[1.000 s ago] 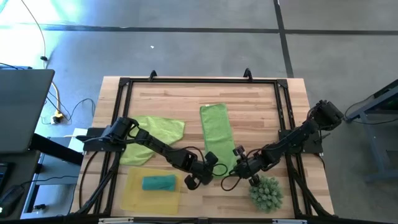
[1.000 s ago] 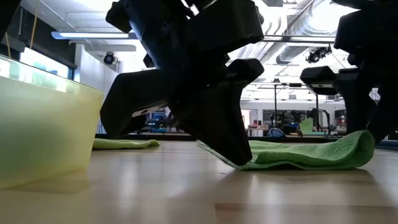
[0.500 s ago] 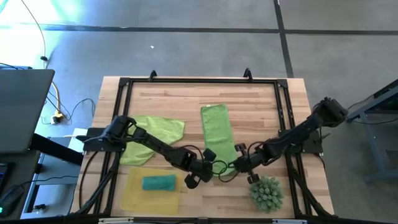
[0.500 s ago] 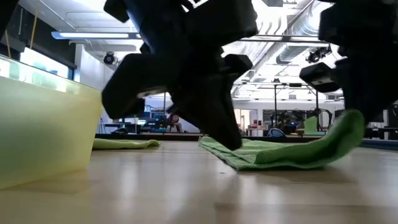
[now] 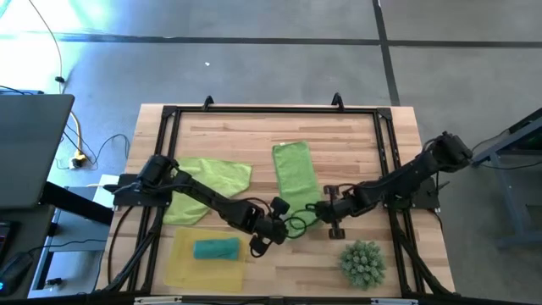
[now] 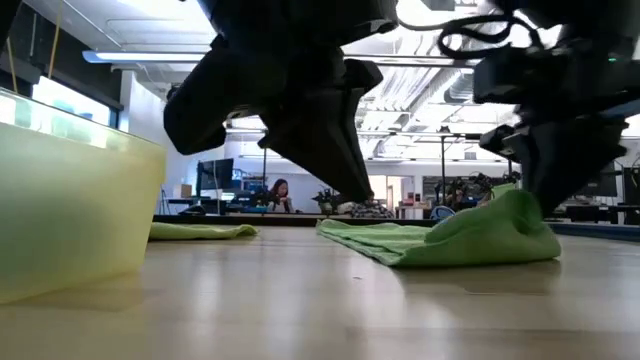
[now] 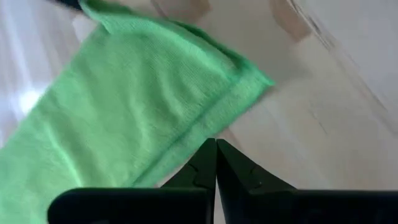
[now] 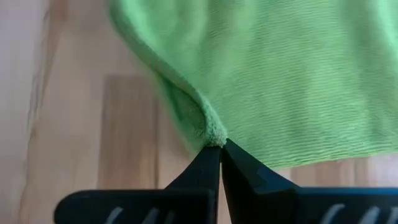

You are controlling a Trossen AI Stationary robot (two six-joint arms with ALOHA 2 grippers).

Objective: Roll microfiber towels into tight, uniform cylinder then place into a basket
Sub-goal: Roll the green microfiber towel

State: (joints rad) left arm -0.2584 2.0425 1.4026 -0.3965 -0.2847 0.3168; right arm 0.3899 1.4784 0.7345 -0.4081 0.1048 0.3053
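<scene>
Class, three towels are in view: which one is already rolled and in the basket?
The teal towel, rolled up inside the yellow basket; both green towels lie on the table.

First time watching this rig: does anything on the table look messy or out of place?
The green towel at the left lies crumpled and skewed, unlike the folded strip mid-table. A spiky green ball sits near the front right, odd among towels.

Long towel (image 5: 295, 176) laid at table (image 5: 356, 135) centre, crumpled towel (image 5: 206, 186) spread to its left, basket (image 5: 179, 267) set at front left, rolled towel (image 5: 216, 248) held inside it, plant (image 5: 362, 263) placed at front right
</scene>
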